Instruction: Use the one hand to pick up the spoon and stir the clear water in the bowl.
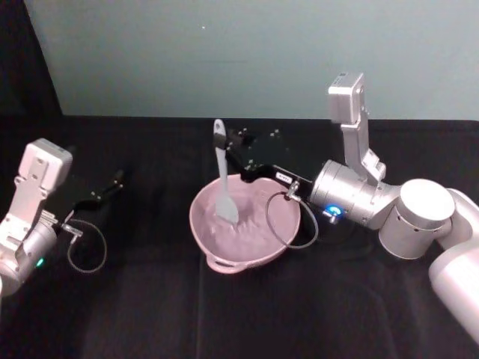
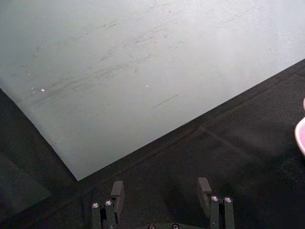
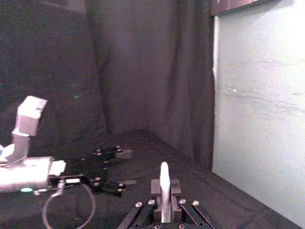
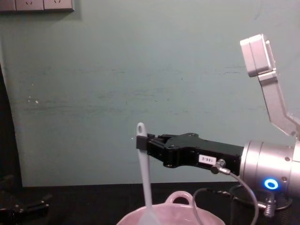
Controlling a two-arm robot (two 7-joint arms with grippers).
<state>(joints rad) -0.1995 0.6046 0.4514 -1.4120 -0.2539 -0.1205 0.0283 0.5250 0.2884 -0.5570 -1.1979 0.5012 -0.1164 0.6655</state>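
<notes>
The pale pink bowl (image 1: 273, 241) sits mid-table, its loop handle (image 1: 222, 263) toward me. The water (image 1: 247, 232) inside barely shows. The white spoon (image 1: 222, 176) stands almost upright with its flat head down in the bowl and its holed end up. My right gripper (image 1: 227, 155) reaches in from the right and is shut on the upper handle. From the side, the right gripper (image 4: 142, 141) pinches the spoon (image 4: 145, 173) just below the hole, above the bowl (image 4: 187, 214). The spoon handle (image 3: 164, 183) is clamped between the right fingers. My left gripper (image 2: 161, 191) is open and parked at the left.
Black cloth covers the table (image 1: 150, 314), and a pale green wall (image 1: 224, 52) stands behind it. A cable loop (image 1: 288, 224) hangs from the right wrist over the bowl's right rim. The left arm (image 1: 34, 202) rests well left of the bowl.
</notes>
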